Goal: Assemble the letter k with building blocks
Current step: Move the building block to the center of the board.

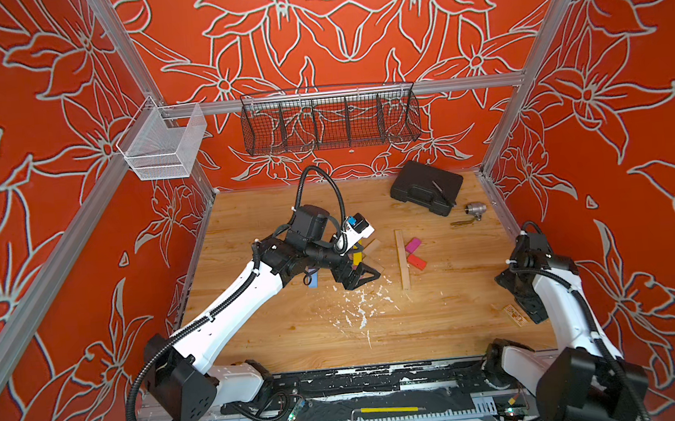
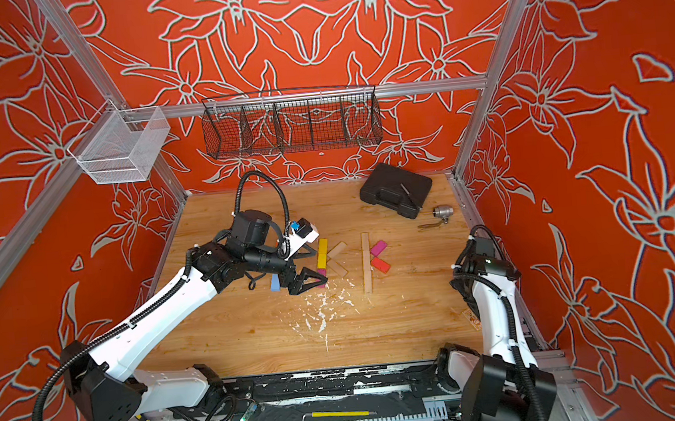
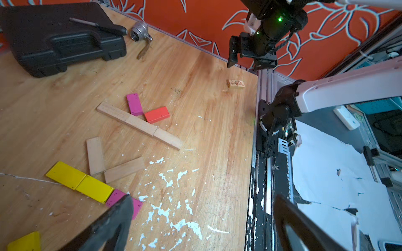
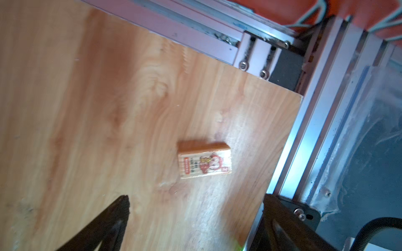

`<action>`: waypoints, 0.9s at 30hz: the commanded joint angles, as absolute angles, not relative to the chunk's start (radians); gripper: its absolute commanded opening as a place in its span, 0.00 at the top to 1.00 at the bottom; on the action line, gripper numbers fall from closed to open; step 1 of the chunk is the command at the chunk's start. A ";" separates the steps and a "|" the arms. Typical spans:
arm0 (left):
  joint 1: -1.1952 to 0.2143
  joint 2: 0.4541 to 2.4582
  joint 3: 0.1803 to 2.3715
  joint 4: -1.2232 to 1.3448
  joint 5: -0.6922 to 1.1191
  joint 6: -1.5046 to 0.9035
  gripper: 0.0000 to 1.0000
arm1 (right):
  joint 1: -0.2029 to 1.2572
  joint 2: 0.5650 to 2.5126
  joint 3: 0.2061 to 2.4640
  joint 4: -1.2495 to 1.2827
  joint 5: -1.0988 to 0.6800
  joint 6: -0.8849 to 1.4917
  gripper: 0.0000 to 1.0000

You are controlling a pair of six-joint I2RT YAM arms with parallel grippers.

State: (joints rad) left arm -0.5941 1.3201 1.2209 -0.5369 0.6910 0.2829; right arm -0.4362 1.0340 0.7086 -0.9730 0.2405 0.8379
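Reaching over the middle of the wooden table in both top views, the left gripper hangs above a cluster of small flat building blocks: two yellow blocks laid end to end, with two plain wooden blocks splayed just beside them. Further right, a straight row of plain wooden blocks has a magenta block and a red block angled off it like a K. A light blue block lies under the left arm, and a printed wooden block sits alone near the table's right edge. In the left wrist view the left gripper's jaws stand wide with nothing between them; one finger overlaps a second magenta block touching the yellow pair's end. A big black plastic case and a small silver metal fitting lie well apart from the blocks. In the right wrist view the right gripper is spread wide and empty, the printed block flat on the table just beyond it.
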 commanded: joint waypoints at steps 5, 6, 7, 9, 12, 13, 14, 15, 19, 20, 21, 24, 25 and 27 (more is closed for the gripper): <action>-0.613 1.365 1.252 -0.535 0.751 0.316 0.02 | -0.551 1.112 0.614 -0.849 0.164 0.750 0.02; -0.614 1.367 1.252 -0.535 0.747 0.315 0.02 | -0.551 1.128 0.611 -0.836 0.157 0.740 0.02; -0.614 1.365 1.249 -0.531 0.742 0.316 0.02 | -0.551 1.142 0.609 -0.816 0.139 0.720 0.02; -0.614 1.362 1.243 -0.525 0.728 0.317 0.02 | -0.550 1.164 0.606 -0.781 0.124 0.691 0.02; -0.614 1.355 1.240 -0.532 0.716 0.326 0.02 | -0.551 1.199 0.598 -0.708 0.090 0.638 0.02; -0.614 1.353 1.238 -0.531 0.715 0.328 0.02 | -0.551 1.210 0.602 -0.697 0.075 0.624 0.02; -0.614 1.350 1.236 -0.531 0.711 0.331 0.02 | -0.551 1.223 0.607 -0.686 0.055 0.606 0.02; -0.614 1.348 1.234 -0.530 0.705 0.331 0.02 | -0.549 1.238 0.613 -0.680 0.042 0.600 0.02; -0.614 1.343 1.234 -0.540 0.689 0.334 0.02 | -0.551 1.283 0.626 -0.694 0.048 0.614 0.03; -0.615 1.341 1.235 -0.546 0.685 0.338 0.02 | -0.551 1.291 0.622 -0.686 0.046 0.612 0.04; -0.614 1.338 1.236 -0.550 0.682 0.342 0.02 | -0.552 1.299 0.617 -0.677 0.050 0.619 0.04; -0.613 1.330 1.233 -0.563 0.655 0.358 0.03 | -0.554 1.327 0.623 -0.664 0.029 0.608 0.11; -0.614 1.328 1.233 -0.568 0.641 0.362 0.03 | -0.553 1.333 0.624 -0.666 0.033 0.609 0.14; -0.614 1.327 1.236 -0.581 0.618 0.370 0.03 | -0.553 1.337 0.628 -0.669 0.031 0.608 0.21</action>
